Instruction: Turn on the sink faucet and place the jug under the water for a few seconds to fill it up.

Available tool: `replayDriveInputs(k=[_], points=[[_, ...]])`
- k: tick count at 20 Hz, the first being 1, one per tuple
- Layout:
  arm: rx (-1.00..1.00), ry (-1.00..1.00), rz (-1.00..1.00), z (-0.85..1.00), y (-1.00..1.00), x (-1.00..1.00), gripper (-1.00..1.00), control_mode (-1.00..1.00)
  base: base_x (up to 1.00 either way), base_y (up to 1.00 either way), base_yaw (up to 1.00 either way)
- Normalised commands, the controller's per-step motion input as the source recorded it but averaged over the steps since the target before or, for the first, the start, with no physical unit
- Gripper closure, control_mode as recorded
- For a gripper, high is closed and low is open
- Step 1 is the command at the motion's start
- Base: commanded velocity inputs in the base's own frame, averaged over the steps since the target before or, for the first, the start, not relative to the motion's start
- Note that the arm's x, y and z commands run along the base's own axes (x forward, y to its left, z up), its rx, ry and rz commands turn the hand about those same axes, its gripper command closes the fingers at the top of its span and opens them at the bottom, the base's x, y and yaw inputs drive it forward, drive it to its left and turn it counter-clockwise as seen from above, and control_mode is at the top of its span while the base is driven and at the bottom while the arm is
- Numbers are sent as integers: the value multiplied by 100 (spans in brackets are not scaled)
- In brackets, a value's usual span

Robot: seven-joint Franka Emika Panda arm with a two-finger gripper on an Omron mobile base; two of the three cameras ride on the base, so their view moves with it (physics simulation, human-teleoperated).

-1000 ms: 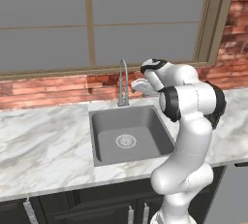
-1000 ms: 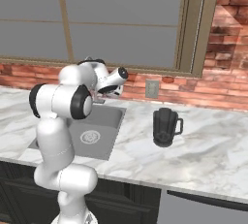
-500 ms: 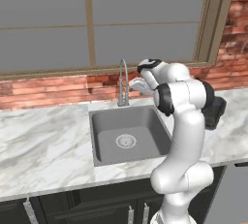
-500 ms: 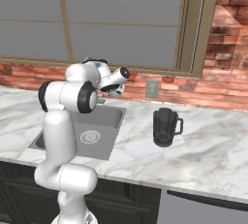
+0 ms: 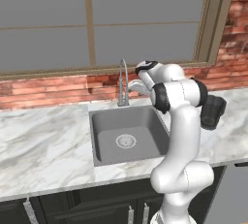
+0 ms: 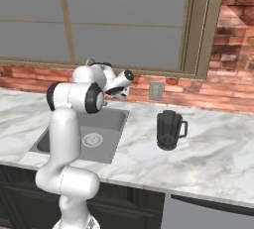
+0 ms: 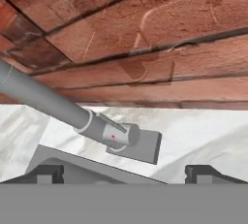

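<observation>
My claw (image 7: 124, 172) hangs close to the base of the tap (image 5: 123, 85) at the back edge of the sink (image 5: 127, 133), against the brick wall (image 7: 145, 34). In the hand view my two fingertips (image 7: 44, 173) stand wide apart with nothing between them, so the claw is open and empty. The tap's base and its little side lever (image 7: 116, 136) lie just ahead of the tips, a bit left of the middle.

No water runs yet, and the basin is dry as far as I can see. The jug (image 6: 168, 130) stands upright on the counter (image 6: 208, 148) to the right of the sink, well apart from me, near the middle between the counter's front and back edges.

My worries from here:
- The lever is small and sits off-centre to my fingers. If I push straight in, I may slide past it or press the tap's body instead, and nothing turns on.
- The wall is very near. A wide swing could knock my hand against the brick.
- The jug has a handle and ribbed sides. A poor grip later could tip it on the counter.
</observation>
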Motion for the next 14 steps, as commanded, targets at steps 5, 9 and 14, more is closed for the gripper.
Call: replayDriveInputs(k=[5,9,14], points=[[0,0,0,-9,13,18,-100,-100,0,0,0],[-2,0,0,-8,18,4,-100,-100,0,0,0],[-3,0,0,-6,5,24,-100,-100,0,0,0]])
